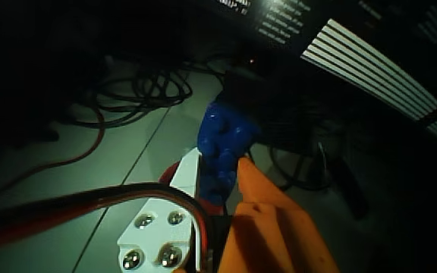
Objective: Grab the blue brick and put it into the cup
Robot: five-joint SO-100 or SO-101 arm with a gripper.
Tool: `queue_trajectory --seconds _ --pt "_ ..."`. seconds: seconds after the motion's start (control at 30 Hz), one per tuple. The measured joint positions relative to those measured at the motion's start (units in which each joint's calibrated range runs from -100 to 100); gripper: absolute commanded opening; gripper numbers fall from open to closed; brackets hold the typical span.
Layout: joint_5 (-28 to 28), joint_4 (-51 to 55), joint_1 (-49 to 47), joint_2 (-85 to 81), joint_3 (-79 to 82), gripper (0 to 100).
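With the hand (220, 163) clenched on the blue brick (222, 148), hold grip firm; cup only partly visible, so carry slowly above the counter (112, 174).

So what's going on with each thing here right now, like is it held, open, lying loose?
blue brick: clamped between the fingers, lifted off the table
gripper: shut on the blue brick
cables: lying loose in a tangle on the table
table: pale, dimly lit
cup: partly in view beneath the brick
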Motion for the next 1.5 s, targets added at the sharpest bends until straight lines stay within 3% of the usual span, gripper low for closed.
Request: queue_trajectory --seconds 0.1,0.17,0.5,0.83,0.93,1.03,1.27,1.5 --pt "0.49 -10.32 0.87 -4.85 13.93 0" --pt "-0.39 -11.54 0.96 -5.53 17.8 0" --pt "-0.59 -21.75 -0.26 -5.7 19.24 0" --pt "0.0 -23.64 -0.35 -5.7 19.24 1" --pt "0.0 -22.97 -0.52 -5.7 19.24 14" --pt "0.0 -22.31 -0.52 -5.7 19.24 21" --pt "0.0 -20.64 -0.52 -6.55 19.24 30" --pt "0.0 -20.53 -0.52 -7.32 19.24 32"
